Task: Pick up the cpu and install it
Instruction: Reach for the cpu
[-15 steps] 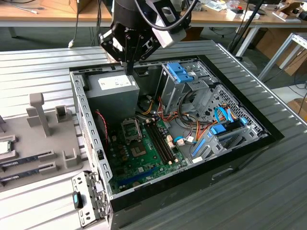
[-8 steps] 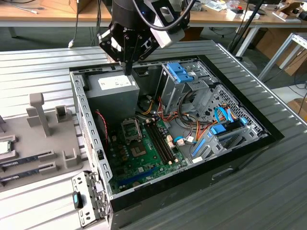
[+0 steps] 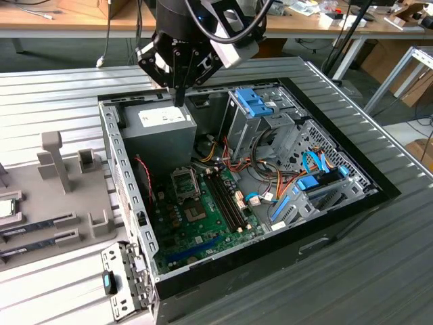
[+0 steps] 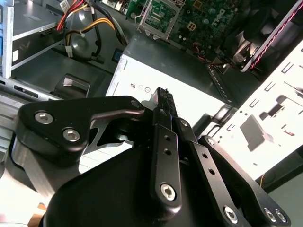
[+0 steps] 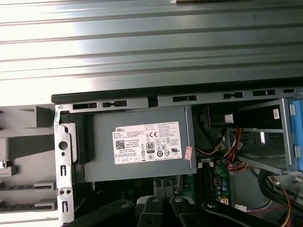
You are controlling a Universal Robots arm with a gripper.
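Note:
The cpu (image 3: pixel 5 207), a small pale square chip, lies on the grey holder tray (image 3: pixel 67 203) at the exterior view's left edge, partly cut off. My gripper (image 3: pixel 179 100) hangs over the open computer case (image 3: pixel 128 176), just above the grey power supply box (image 3: pixel 162 132), far from the cpu. Its black fingers (image 4: pixel 164 101) are pressed together with nothing between them. The open cpu socket (image 3: pixel 184 181) sits on the green motherboard (image 3: pixel 203 227), in front of the power supply. In the second wrist view the socket (image 4: pixel 158 16) lies beyond the fingertips.
Empty memory slots stand beside the socket. A metal drive cage (image 3: pixel 260 118) with blue clips and bundles of cables (image 3: pixel 270 183) take up the case's right half. The case rests on a ribbed metal table (image 3: pixel 61 95). Grey posts (image 3: pixel 57 159) rise from the holder tray.

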